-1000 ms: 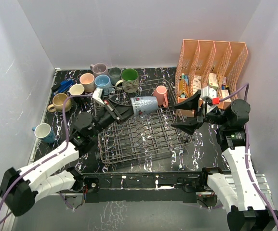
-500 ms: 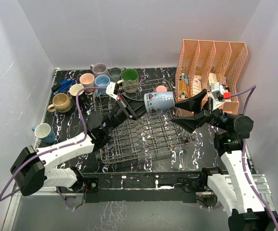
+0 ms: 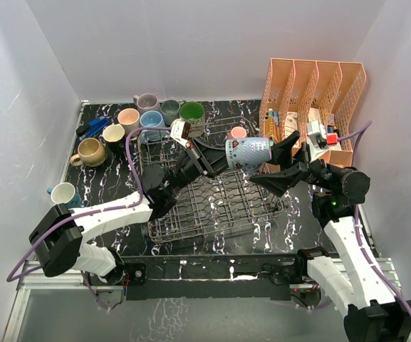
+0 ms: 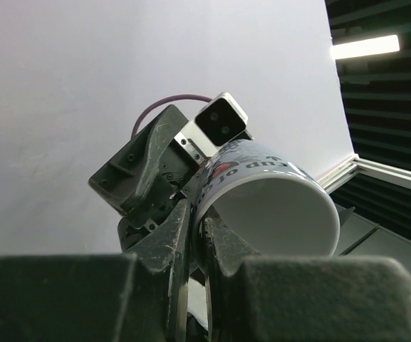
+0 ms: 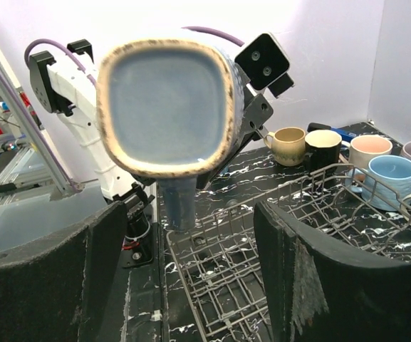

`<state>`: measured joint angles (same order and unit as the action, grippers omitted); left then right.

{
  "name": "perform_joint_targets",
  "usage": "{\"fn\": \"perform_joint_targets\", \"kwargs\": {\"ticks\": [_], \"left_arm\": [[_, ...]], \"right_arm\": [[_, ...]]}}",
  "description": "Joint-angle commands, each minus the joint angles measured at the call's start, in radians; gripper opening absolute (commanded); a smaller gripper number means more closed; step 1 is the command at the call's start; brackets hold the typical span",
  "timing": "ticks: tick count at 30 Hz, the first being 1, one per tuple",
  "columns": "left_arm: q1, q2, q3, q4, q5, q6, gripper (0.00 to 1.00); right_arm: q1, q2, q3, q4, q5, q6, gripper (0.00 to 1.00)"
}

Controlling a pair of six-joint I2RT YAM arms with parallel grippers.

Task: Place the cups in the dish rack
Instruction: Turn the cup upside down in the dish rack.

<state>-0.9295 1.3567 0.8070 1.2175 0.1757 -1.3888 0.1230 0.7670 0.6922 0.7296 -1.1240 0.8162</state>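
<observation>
My left gripper is shut on the rim of a light blue printed cup and holds it on its side in the air above the dish rack. In the left wrist view the fingers pinch the cup's wall. My right gripper is open, one finger on each side of the cup's far end, apart from it. The right wrist view faces the cup's base, with the handle hanging down over the rack. A pink cup stands at the rack's far edge.
Several cups stand at the back left: mauve, grey, green-lined, peach, light blue, black, tan. A teal one sits at the left edge. An orange mesh organizer fills the back right.
The left arm has carried the printed cup to the right, up to the right gripper. The right gripper's fingers have narrowed slightly around its far end.
</observation>
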Motion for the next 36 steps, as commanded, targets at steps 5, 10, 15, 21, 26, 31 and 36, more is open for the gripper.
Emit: {"fn": "perform_joint_targets", "kwargs": {"ticks": [5,10,15,21,26,31,36], "left_arm": [[-0.034,0.047,0.087,0.168,0.011,-0.012,0.00],[-0.040,0.066,0.086,0.175,0.005,-0.012,0.00],[-0.045,0.077,0.085,0.176,0.004,-0.009,0.00],[-0.048,0.076,0.078,0.170,0.002,0.001,0.00],[-0.048,0.065,0.058,0.151,-0.005,0.025,0.00],[-0.048,0.043,0.007,0.154,-0.028,0.039,0.13],[-0.048,-0.044,-0.084,0.122,-0.083,0.076,0.42]], "right_arm": [[0.042,0.022,0.067,0.072,0.014,-0.002,0.66],[0.053,0.025,0.066,0.057,0.014,-0.009,0.58],[0.055,0.022,0.059,0.029,0.020,-0.020,0.46],[0.057,0.020,0.058,0.018,0.018,-0.025,0.27],[0.056,0.021,0.066,-0.015,0.001,-0.043,0.08],[0.056,0.029,0.076,-0.068,-0.040,-0.060,0.08],[0.048,0.029,0.076,-0.089,-0.032,-0.062,0.08]]}}
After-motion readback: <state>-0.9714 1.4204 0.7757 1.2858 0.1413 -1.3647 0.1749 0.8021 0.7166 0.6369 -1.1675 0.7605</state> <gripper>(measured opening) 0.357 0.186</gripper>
